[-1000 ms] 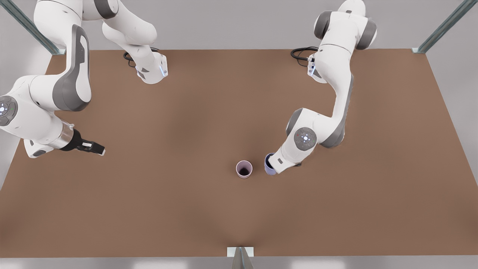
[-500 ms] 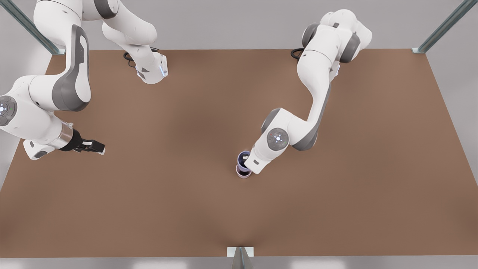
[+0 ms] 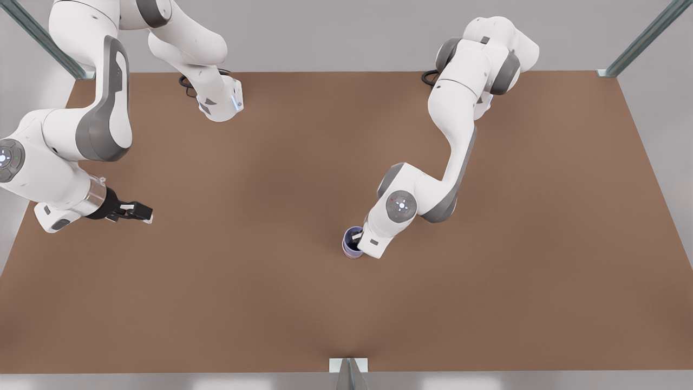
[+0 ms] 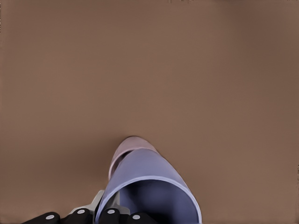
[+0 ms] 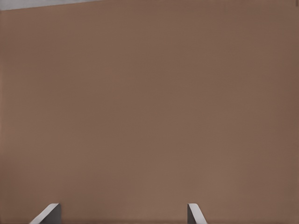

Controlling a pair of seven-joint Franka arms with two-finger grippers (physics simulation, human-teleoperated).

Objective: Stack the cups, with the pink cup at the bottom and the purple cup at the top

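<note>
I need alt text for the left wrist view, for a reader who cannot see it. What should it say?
The purple cup sits nested in the pink cup on the brown table, with the left claw gripping the purple cup's rim, one finger inside and one outside. Only part of the pink cup's wall shows beyond the purple one.

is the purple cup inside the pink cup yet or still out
In. The purple cup sits nested in the pink cup, whose wall shows beneath it. The left gripper grips its rim; the right gripper waits apart, open.
</note>
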